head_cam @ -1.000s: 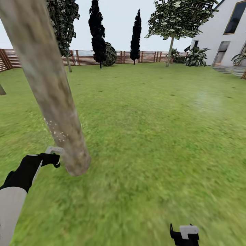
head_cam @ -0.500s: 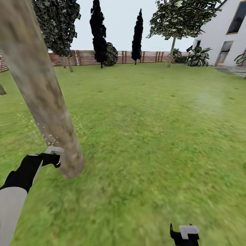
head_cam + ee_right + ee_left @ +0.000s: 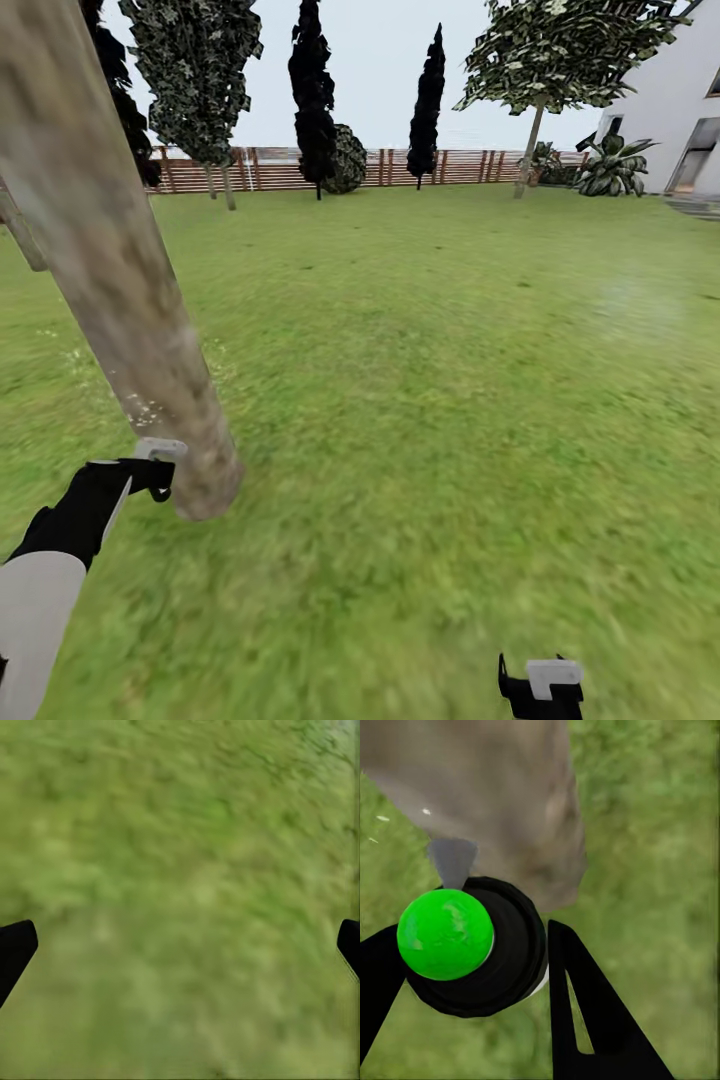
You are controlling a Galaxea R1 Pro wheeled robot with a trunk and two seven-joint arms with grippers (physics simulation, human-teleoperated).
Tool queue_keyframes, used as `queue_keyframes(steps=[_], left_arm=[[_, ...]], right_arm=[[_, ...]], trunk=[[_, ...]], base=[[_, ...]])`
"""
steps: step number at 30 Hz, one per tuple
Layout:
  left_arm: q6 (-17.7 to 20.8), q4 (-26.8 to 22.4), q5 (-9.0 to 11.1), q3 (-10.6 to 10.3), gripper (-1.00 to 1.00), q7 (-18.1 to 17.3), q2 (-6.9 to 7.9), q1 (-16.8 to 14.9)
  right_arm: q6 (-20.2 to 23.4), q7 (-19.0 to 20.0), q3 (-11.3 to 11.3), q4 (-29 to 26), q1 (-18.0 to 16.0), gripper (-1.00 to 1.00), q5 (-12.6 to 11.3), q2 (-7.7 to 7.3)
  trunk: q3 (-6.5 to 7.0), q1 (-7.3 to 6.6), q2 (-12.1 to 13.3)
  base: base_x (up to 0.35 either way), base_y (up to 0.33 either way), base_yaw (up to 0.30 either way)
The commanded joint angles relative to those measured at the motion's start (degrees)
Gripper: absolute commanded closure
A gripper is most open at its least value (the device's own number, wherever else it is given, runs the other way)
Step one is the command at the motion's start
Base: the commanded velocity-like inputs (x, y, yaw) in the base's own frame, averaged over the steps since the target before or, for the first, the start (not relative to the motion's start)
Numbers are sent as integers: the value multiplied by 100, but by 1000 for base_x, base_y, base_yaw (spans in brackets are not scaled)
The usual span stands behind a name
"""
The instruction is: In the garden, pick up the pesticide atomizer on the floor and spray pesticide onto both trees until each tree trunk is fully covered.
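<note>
My left gripper [image 3: 152, 474] is shut on the pesticide atomizer [image 3: 160, 449], and the gripper's light-grey top shows just left of the tree trunk's base. In the left wrist view the atomizer [image 3: 472, 949] is a black round top with a green dot, gripped between the black fingers [image 3: 581, 1012]; its grey nozzle points at the trunk [image 3: 502, 802]. This thick mottled grey-brown tree trunk [image 3: 120, 270] leans across the left of the head view, with white spray specks low on it. A second trunk [image 3: 22, 238] slants at the left edge. My right gripper [image 3: 540, 688] hangs open over grass [image 3: 180, 945].
Open lawn [image 3: 450, 380] stretches ahead and to the right. A brown fence [image 3: 400, 166] with dark cypresses and a leafy tree runs along the far side. A white house [image 3: 690, 110] and a broad-leaved shrub [image 3: 615, 165] stand at the far right.
The whole view has swung, so the far trees and house drift right in the picture. The trunk's base sits slightly further left. The left gripper still holds the atomizer beside the trunk.
</note>
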Motion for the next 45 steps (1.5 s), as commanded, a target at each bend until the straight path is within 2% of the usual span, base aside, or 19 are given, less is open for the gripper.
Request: queue_keyframes(steps=[1,4,7,13,17,21,24,35,45], left_arm=[[0,29,0,79,100,8,20,0],[-27,246,-19,393,100,56,54,16],[-42,350,-26,445,100,438,59,131],[-43,359,15,409,100,532,-25,193],[-43,356,-10,411,100,539,-150,193],[-47,357,-18,441,100,532,-106,304],[-44,354,-22,410,100,552,-165,324],[-43,354,-29,442,100,567,-160,325],[-43,343,-10,445,100,567,-158,381]], right_arm=[[0,0,0,0,0,-100,0,0],[0,0,0,0,0,-100,0,0],[0,0,6,2,0,-100,0,0],[0,0,9,8,0,-100,0,4],[0,0,9,9,0,-100,0,5],[0,0,9,6,0,-100,0,6],[0,0,1,0,0,-100,0,0],[0,0,8,3,0,-100,0,7],[0,0,9,9,0,-100,0,6]], trunk=[[0,0,0],[0,0,0],[0,0,0],[0,0,0],[0,0,0],[0,0,0],[0,0,0],[0,0,0],[0,0,0]], base=[[271,-172,0],[278,-168,13],[279,-163,195],[58,-23,275],[0,0,278],[0,-2,123],[0,-188,8],[46,-266,6],[152,-228,262]])
